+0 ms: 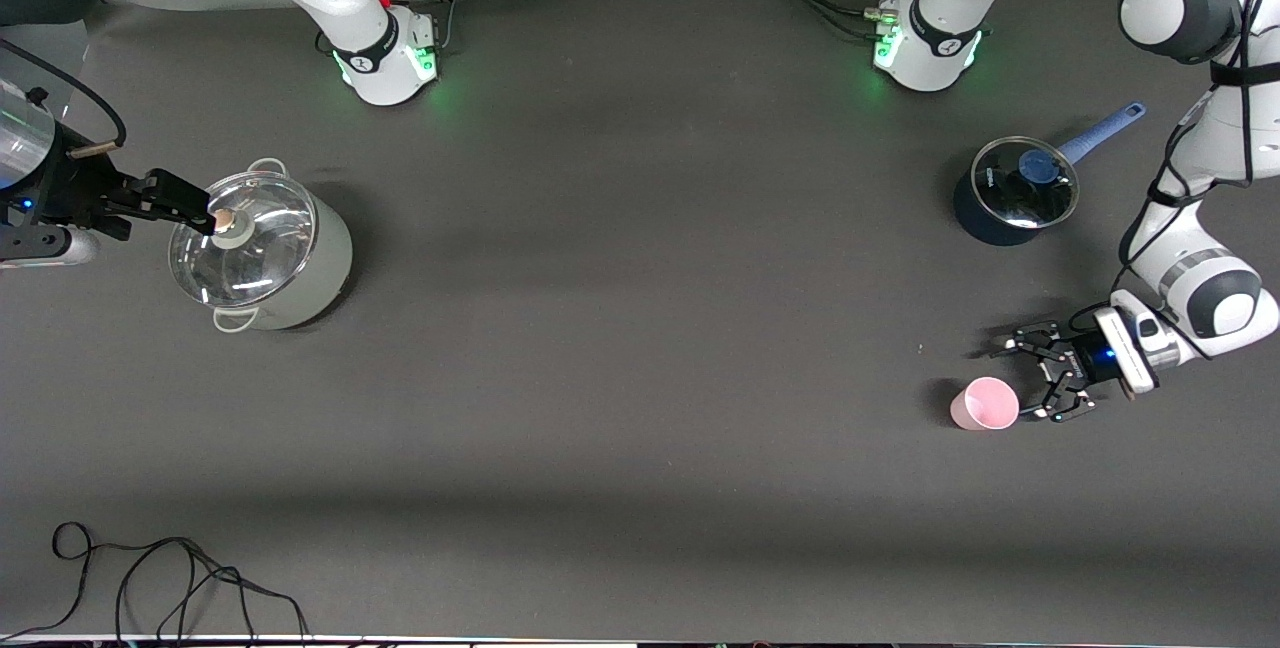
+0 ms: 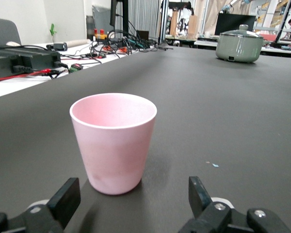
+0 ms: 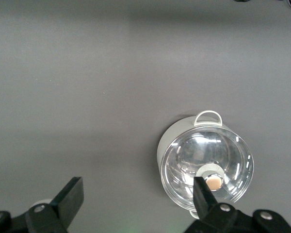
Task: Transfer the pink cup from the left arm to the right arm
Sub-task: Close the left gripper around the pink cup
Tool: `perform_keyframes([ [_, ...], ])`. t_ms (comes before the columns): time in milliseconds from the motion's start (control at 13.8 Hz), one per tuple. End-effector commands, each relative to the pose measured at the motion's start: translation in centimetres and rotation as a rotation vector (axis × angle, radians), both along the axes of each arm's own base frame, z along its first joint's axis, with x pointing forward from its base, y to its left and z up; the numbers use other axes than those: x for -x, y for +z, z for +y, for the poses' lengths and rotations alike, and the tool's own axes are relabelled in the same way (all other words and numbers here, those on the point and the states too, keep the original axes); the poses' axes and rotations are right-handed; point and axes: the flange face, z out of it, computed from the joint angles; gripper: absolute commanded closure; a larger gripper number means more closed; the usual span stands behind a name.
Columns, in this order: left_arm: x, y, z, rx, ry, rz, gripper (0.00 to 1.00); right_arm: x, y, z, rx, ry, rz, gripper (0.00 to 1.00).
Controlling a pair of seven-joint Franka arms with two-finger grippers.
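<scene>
The pink cup (image 1: 985,404) stands upright on the dark table at the left arm's end. In the left wrist view the cup (image 2: 114,141) is close ahead, just off the fingertips and not between them. My left gripper (image 1: 1022,380) is low by the table, open and empty, pointing at the cup; its own view shows it (image 2: 131,199) with the jaws wide apart. My right gripper (image 1: 185,200) is open and empty, up in the air over the edge of the grey-green pot; its own view shows it (image 3: 136,196) spread wide.
A grey-green pot with a glass lid (image 1: 262,248) stands at the right arm's end and also shows in the right wrist view (image 3: 206,167). A dark blue saucepan with a glass lid (image 1: 1015,190) stands farther from the camera than the cup. Black cables (image 1: 150,578) lie at the near edge.
</scene>
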Motion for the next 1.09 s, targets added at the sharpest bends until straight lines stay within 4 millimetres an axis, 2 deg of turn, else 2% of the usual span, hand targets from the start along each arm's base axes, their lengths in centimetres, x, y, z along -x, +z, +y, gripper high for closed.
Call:
perform_keyframes([
  [0, -0.3, -0.6, -1.7, -0.002, 0.031, -0.042, 0.01, 0.1, 0.4, 0.2, -0.016, -0.006, 0.005, 0.00],
  [364, -1.6, -0.9, -3.9, -0.025, 0.088, -0.059, 0.00, 0.1, 0.4, 0.1, -0.016, -0.007, 0.005, 0.00],
  [655, -2.3, -2.1, -6.4, -0.020, 0.121, -0.079, 0.00, 0.1, 0.4, 0.1, -0.016, -0.007, 0.005, 0.00],
  [945, -2.3, -2.1, -6.5, -0.017, 0.121, -0.072, 0.01, 0.1, 0.4, 0.1, -0.016, -0.007, 0.005, 0.00],
  [1018, -2.3, -2.0, -6.5, -0.018, 0.121, -0.074, 0.17, 0.1, 0.4, 0.1, -0.016, -0.007, 0.005, 0.00],
])
